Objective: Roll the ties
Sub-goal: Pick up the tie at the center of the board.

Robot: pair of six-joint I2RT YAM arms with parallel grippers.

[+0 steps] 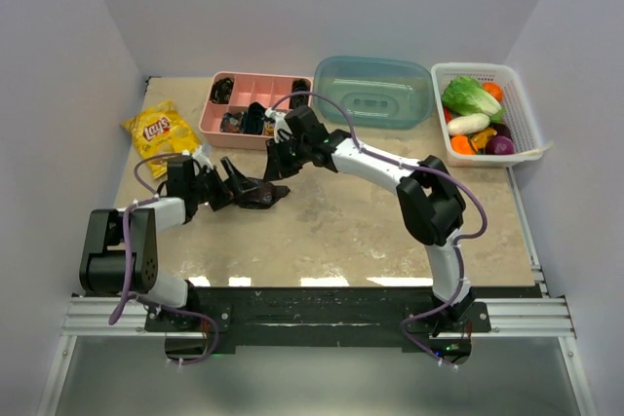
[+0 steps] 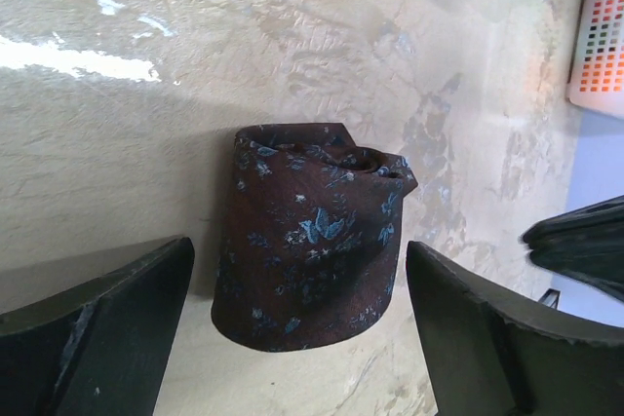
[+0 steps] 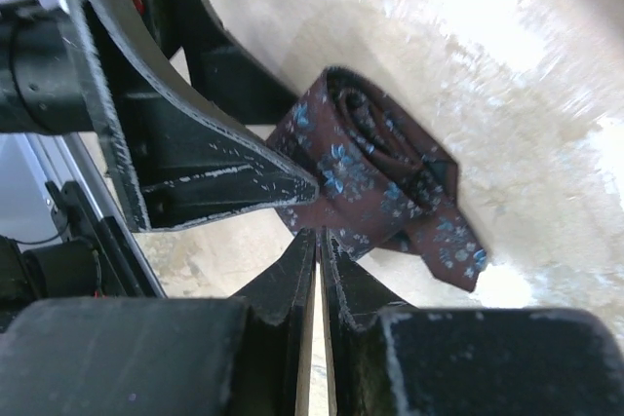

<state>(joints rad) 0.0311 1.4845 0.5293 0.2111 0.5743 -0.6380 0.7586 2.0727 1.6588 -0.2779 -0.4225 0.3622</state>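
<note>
The tie (image 2: 310,241) is a dark maroon coil with small blue flowers, lying on the beige table; its pointed end sticks out to one side (image 3: 458,260). In the top view it is a small dark roll (image 1: 263,193) left of centre. My left gripper (image 2: 297,245) is open, with one finger on each side of the coil and a gap to each. My right gripper (image 3: 318,233) is shut, with its tips at the coil's near edge and nothing seen between them. A left gripper finger (image 3: 195,163) shows beside the coil there.
A pink divided tray (image 1: 290,84) with dark rolls in it stands at the back. A yellow chips bag (image 1: 159,131) lies at the back left. A teal plastic tub (image 1: 375,92) and a white basket of vegetables (image 1: 524,109) are at the back right.
</note>
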